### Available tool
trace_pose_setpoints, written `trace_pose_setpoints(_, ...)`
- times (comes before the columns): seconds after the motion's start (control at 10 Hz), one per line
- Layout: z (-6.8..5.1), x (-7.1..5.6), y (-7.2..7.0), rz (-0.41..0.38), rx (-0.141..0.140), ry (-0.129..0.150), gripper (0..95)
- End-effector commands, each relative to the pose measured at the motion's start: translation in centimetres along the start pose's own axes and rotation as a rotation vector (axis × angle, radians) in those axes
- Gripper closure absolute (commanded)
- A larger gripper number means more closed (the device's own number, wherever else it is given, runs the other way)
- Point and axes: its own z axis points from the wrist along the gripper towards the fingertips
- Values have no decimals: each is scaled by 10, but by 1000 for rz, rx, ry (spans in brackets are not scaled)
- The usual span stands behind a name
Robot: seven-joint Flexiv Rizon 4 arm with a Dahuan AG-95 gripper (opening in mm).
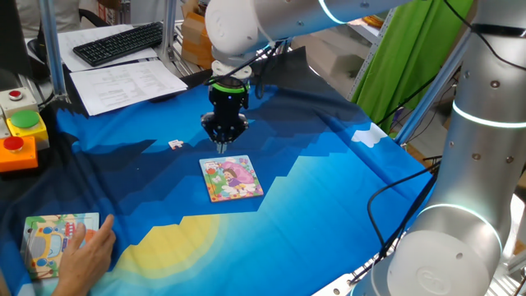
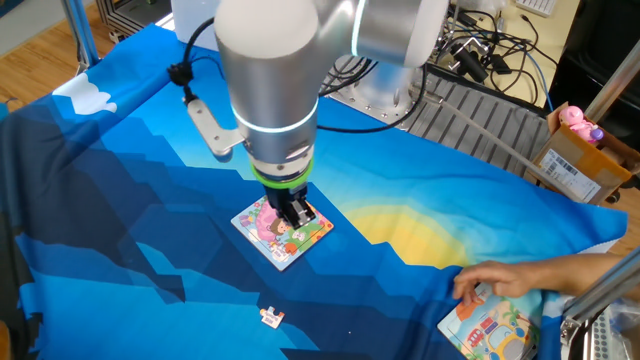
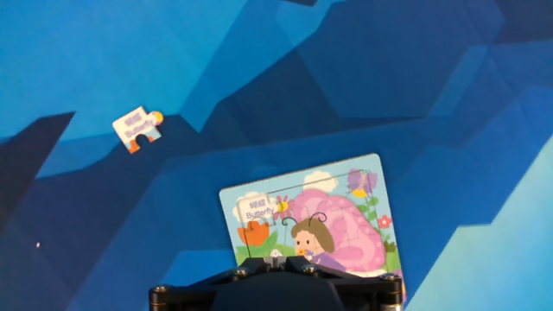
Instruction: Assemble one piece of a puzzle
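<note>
The puzzle (image 1: 231, 178) lies flat on the blue cloth, a small square board with a pink-and-green cartoon butterfly. It also shows in the other fixed view (image 2: 270, 232) and in the hand view (image 3: 328, 216). The piece (image 1: 175, 145) is a tiny whitish tab piece lying loose on the cloth, to the left of the puzzle and apart from it. It also shows in the other fixed view (image 2: 271, 317) and in the hand view (image 3: 138, 129). My gripper (image 1: 222, 148) points down just above the puzzle's far edge. Its fingers are together and hold nothing.
A second cartoon board with a vehicle picture (image 1: 51, 242) lies at the cloth's near-left corner, with a person's hand (image 1: 89, 253) on it. An orange box with red and green buttons (image 1: 20, 136), papers (image 1: 123, 82) and a keyboard (image 1: 119, 41) stand at the far left.
</note>
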Motion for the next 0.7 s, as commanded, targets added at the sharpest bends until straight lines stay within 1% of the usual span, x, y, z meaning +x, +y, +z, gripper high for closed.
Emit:
trace_pose_setpoints(0.1, 0, 1, -1, -26, -37, -13, 760)
trace_pose_setpoints(0.2, 0, 1, -1, -18, -47, -7, 760)
trace_pose_setpoints(0.3, 0, 1, -1, -16, -48, -6, 760)
trace_pose_setpoints(0.4, 0, 1, -1, 2, -47, -6, 760)
trace_pose_setpoints(0.5, 0, 1, -1, 15, -46, -9, 760)
trace_pose_setpoints(0.6, 0, 1, -1, 22, -46, -20, 760)
trace_pose_setpoints(0.7, 0, 1, -1, 21, -39, -29, 760)
